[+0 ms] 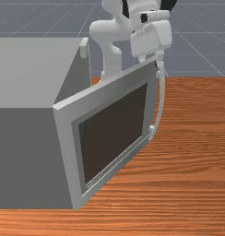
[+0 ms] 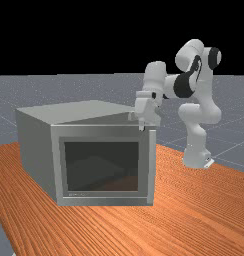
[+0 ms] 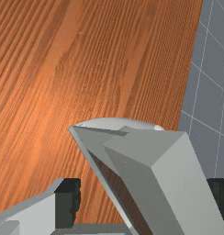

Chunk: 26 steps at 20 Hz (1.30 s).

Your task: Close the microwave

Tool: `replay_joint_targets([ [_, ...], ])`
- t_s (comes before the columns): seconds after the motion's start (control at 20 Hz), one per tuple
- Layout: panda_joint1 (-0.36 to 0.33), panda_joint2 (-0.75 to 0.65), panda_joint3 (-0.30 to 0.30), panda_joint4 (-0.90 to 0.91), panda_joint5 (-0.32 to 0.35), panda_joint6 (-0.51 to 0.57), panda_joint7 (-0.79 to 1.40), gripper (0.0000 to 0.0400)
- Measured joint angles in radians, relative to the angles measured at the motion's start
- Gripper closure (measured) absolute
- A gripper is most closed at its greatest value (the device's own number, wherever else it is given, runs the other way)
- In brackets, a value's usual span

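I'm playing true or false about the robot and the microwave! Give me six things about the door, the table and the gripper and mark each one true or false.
1. The microwave stands on the table. True.
2. The table is blue. False: it is orange-brown.
3. The door stands open. True.
4. The gripper is at the door's top edge. True.
5. The gripper is shut. False: its fingers stand apart, with part of the door between them.
6. The microwave is red. False: it is grey.

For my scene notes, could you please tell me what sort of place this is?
Probably a simulated robot test space: a white arm, a microwave on a wooden table, and a gridded grey floor beyond.
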Motion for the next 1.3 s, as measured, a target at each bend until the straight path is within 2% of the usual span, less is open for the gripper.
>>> replay_joint_targets([
  [0.05, -0.002, -0.009, 0.000, 0.013, -0.015, -0.019, 0.011, 0.0000],
  [0.1, 0.000, -0.018, -0.004, 0.028, 0.012, -0.045, -0.003, 0.0000],
  [0.15, -0.002, -0.026, -0.003, 0.041, -0.007, -0.062, 0.011, 0.0000],
  [0.35, -0.001, -0.045, -0.003, 0.091, 0.020, -0.116, 0.018, 0.0000],
  [0.4, -0.011, -0.033, 0.031, 0.110, -0.144, -0.122, 0.244, 0.0000],
  [0.55, 0.033, 0.021, 0.082, 0.177, -0.253, -0.143, 0.474, 0.0000],
  [0.7, 0.087, 0.070, 0.113, 0.235, -0.292, -0.150, 0.543, 0.0000],
  [0.85, 0.111, 0.229, 0.100, 0.453, -0.288, -0.197, 0.492, 0.0000],
  [0.9, 0.098, 0.316, 0.109, 0.591, -0.251, -0.279, 0.409, 0.0000],
  [1.0, 0.098, 0.499, 0.103, 0.881, -0.255, -0.405, 0.388, 0.0000],
  [1.05, 0.092, 0.464, 0.097, 0.791, -0.266, -0.313, 0.391, 0.0000],
  [1.15, 0.098, 0.651, 0.091, 1.100, -0.269, -0.448, 0.370, 0.0000],
  [1.2, 0.094, 0.652, 0.092, 1.060, -0.266, -0.415, 0.370, 0.0000],
  [1.25, 0.097, 0.773, 0.101, 1.239, -0.246, -0.560, 0.368, 0.0000],
  [1.3, 0.089, 0.717, 0.099, 1.088, -0.248, -0.447, 0.365, 0.0000],
])
